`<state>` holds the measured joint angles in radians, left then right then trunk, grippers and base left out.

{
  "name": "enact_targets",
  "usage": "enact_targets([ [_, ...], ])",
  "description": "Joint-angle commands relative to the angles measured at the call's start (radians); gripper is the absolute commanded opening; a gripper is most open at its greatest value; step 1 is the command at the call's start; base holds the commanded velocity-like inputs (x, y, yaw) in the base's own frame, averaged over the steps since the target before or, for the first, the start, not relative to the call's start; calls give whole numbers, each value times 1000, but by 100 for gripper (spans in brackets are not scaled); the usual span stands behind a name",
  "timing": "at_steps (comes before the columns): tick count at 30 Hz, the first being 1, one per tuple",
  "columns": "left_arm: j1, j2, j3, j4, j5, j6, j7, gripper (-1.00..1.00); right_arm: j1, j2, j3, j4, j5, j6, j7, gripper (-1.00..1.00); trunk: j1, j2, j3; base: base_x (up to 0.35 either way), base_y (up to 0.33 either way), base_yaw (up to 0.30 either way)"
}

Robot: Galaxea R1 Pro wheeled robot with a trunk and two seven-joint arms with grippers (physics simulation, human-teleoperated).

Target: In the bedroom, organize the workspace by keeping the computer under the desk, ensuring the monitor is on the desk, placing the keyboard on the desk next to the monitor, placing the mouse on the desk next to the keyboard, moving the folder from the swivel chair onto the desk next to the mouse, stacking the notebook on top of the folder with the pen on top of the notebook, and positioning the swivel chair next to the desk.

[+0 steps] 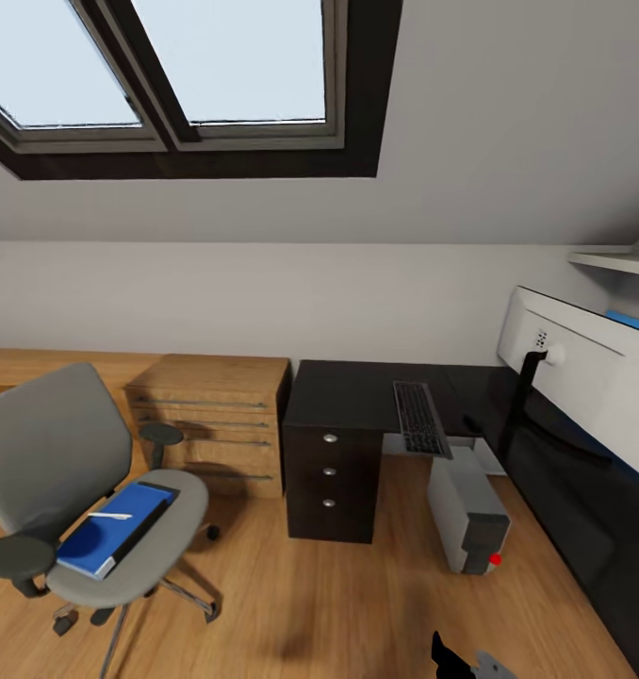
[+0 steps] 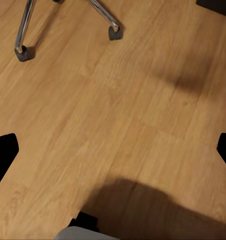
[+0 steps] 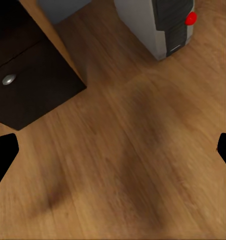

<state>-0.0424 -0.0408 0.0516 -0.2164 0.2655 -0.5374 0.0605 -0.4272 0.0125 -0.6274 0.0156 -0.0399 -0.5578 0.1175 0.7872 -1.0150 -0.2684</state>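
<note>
The grey swivel chair (image 1: 51, 462) stands at the left, apart from the desk. On its seat lies the blue folder (image 1: 112, 536) with a white pen (image 1: 110, 516) on top; I cannot tell a notebook apart from it. The keyboard (image 1: 419, 418) lies on the black desk (image 1: 343, 391), with a small dark mouse (image 1: 471, 423) beside it. The monitor (image 1: 583, 387) stands at the right, white back towards me. The grey computer (image 1: 466, 509) (image 3: 160, 22) sits on the floor under the desk. My left gripper (image 2: 113, 152) hangs open over bare floor near the chair's castors (image 2: 114, 32). My right gripper (image 3: 113, 152) is open above floor by the drawer unit (image 3: 23, 85).
A low oak chest (image 1: 216, 420) with bar handles stands between chair and desk, against the wall. Skylight windows (image 1: 169, 66) sit in the sloped ceiling. A white shelf (image 1: 621, 259) juts out above the monitor. Wooden floor (image 1: 310, 604) stretches in front of the desk.
</note>
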Motion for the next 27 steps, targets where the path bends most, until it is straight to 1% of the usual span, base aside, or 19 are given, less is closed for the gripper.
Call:
enact_targets([
  [1,-1,-1,5,0,-6,-3,3,100,-1,0,-6,2,-5,-4,8,100,0,-1,-1,-71,-165,0],
  [10,-1,-1,5,0,-6,-3,3,100,-1,0,-6,1,-4,-4,8,100,0,-1,-1,-137,-165,0],
  [22,-1,-1,5,0,-5,-3,4,100,-1,0,-6,1,-4,-4,8,100,0,-1,-1,-37,-22,0],
  [27,-1,-1,5,0,-5,-3,4,100,-1,0,-6,1,-3,-4,9,100,0,-1,-1,-136,-5,0],
])
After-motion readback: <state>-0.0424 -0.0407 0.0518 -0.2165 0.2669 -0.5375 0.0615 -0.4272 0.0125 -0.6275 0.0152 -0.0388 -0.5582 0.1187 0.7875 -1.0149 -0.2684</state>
